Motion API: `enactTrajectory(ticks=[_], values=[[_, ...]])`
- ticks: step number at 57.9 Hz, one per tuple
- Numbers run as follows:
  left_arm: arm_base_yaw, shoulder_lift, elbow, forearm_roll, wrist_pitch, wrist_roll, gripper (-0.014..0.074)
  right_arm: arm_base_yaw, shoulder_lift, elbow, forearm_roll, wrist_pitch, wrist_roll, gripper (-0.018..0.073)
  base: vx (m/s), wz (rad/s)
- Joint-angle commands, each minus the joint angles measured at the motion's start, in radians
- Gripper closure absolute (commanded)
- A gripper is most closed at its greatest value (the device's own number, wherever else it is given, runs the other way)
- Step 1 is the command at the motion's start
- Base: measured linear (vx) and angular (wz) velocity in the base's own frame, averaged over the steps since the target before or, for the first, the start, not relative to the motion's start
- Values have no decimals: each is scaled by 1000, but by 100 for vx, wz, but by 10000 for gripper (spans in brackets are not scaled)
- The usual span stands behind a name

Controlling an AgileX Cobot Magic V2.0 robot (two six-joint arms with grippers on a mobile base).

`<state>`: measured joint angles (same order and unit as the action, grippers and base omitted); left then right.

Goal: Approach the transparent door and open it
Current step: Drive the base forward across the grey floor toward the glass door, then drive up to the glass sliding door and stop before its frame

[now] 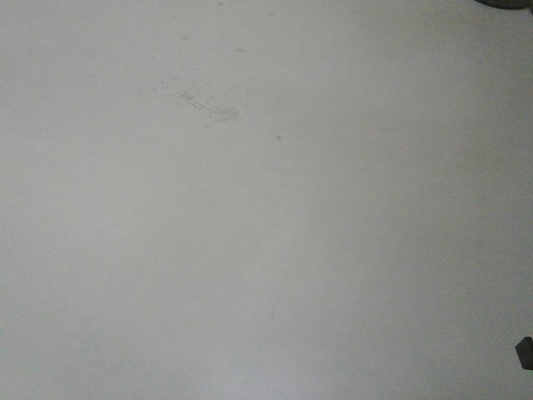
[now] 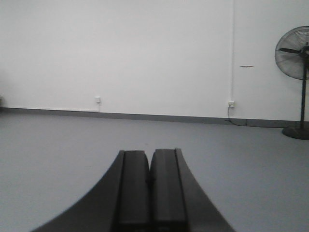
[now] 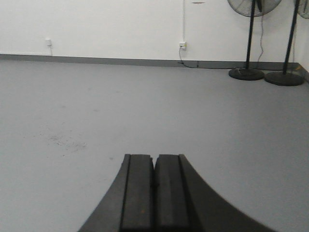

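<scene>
Grey floor [image 3: 217, 125] (faint speckled patch [image 3: 63, 141]); two fan bases [image 3: 246, 73] near wall.

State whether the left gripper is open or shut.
Shut: the left gripper fingers meet along a thin seam, nothing between them.

The wall [image 2: 145, 48] was plain white, with a dark grey skirting band [image 2: 145, 116] at its foot. The floor [image 3: 145, 106] before it was pale grey (one patch [image 3: 65, 141] faintly dark-speckled). The fans [image 3: 246, 74] against it were black.

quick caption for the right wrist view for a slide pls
Right gripper shut and empty over a grey floor, facing a white wall with two pedestal fans; no transparent door in view.
</scene>
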<state>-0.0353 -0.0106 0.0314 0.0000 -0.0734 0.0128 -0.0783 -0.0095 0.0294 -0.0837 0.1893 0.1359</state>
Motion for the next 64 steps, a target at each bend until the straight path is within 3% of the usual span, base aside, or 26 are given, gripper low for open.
enactTrajectory(ticks=[1,64], values=[[-6,-15,16,-6,-81,-4,603,-3,-16,5,-3,-82,-5,568,49,36],[-6,-15,16,-6,-81,-4,603,-3,-16,5,-3,-82,-5,568,53,58]])
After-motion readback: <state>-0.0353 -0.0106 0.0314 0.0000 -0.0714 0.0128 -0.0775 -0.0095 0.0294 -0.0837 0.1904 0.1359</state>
